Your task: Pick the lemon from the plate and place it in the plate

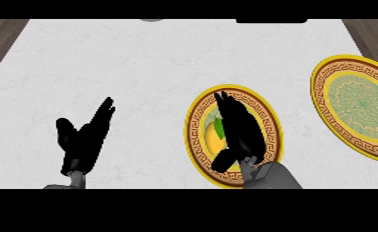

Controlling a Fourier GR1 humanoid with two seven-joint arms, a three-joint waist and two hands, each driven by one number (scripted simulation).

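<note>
A yellow lemon (213, 130) with a green leaf lies on the near plate (198, 148), a gold-rimmed plate with a brown patterned band. My right hand (238, 128) hangs over that plate with fingers straight, covering most of the lemon; only its left part shows. Whether the hand touches the lemon I cannot tell. A second gold-rimmed plate (347, 101) with a green centre sits at the right edge, cut off by the frame. My left hand (85, 138) rests open at the lower left, fingers up, away from both plates.
The white marble counter (148, 66) stretches to the left and back. Dark wood edges show at the far corners (9, 33). A grey object (152, 20) and a dark one (271, 21) peek in at the back edge.
</note>
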